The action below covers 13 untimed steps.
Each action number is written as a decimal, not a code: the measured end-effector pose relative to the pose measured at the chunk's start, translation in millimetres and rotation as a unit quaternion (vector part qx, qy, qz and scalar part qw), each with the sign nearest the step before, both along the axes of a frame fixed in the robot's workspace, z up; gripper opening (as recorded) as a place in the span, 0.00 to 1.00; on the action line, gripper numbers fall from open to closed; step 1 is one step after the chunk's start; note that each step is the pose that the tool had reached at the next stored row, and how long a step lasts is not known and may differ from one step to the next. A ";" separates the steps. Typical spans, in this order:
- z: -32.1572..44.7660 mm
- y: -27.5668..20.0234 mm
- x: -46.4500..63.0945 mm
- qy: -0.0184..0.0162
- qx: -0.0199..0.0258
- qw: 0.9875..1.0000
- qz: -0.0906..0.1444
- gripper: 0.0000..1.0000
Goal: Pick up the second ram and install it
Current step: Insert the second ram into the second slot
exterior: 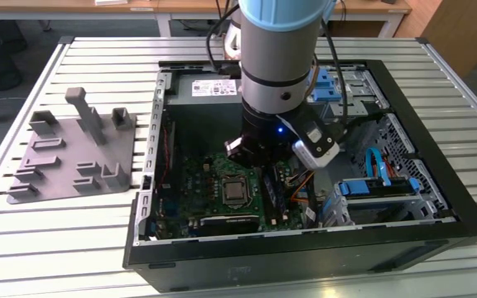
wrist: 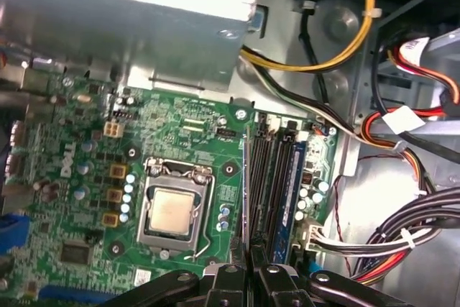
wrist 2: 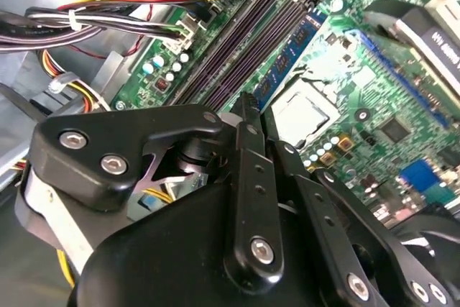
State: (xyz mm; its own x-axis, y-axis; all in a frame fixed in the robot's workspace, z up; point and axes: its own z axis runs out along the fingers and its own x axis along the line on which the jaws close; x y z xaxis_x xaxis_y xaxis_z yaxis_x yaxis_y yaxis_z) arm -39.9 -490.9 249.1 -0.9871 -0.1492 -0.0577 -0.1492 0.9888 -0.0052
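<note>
Jaws look pinched tight on the second ram [wrist: 245,199], seen edge-on as a thin pale strip. It hangs right over the black memory slots [wrist: 262,177], next to a blue stick [wrist: 294,177] already seated on the green motherboard [wrist: 86,177]. The open PC case [exterior: 437,236] sits on the slatted tabletop [exterior: 56,248], with the grey tray [exterior: 64,155] on the exterior view's left.

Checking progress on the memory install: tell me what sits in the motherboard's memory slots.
One blue memory stick stands seated in a slot near the power cables. The neighbouring black slots look empty. The gripper covers their near ends.
</note>
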 end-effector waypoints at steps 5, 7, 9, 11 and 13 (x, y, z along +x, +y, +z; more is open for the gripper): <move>-0.8 0.1 0.0 0.000 0.007 0.999 -0.032 0.14; -1.4 0.1 0.1 0.000 0.008 0.999 -0.047 0.14; -1.9 0.0 0.1 0.000 0.008 0.998 -0.066 0.14; -2.4 0.0 0.0 0.000 0.008 0.996 -0.083 0.14; -2.7 0.0 0.0 0.000 0.008 0.995 -0.100 0.14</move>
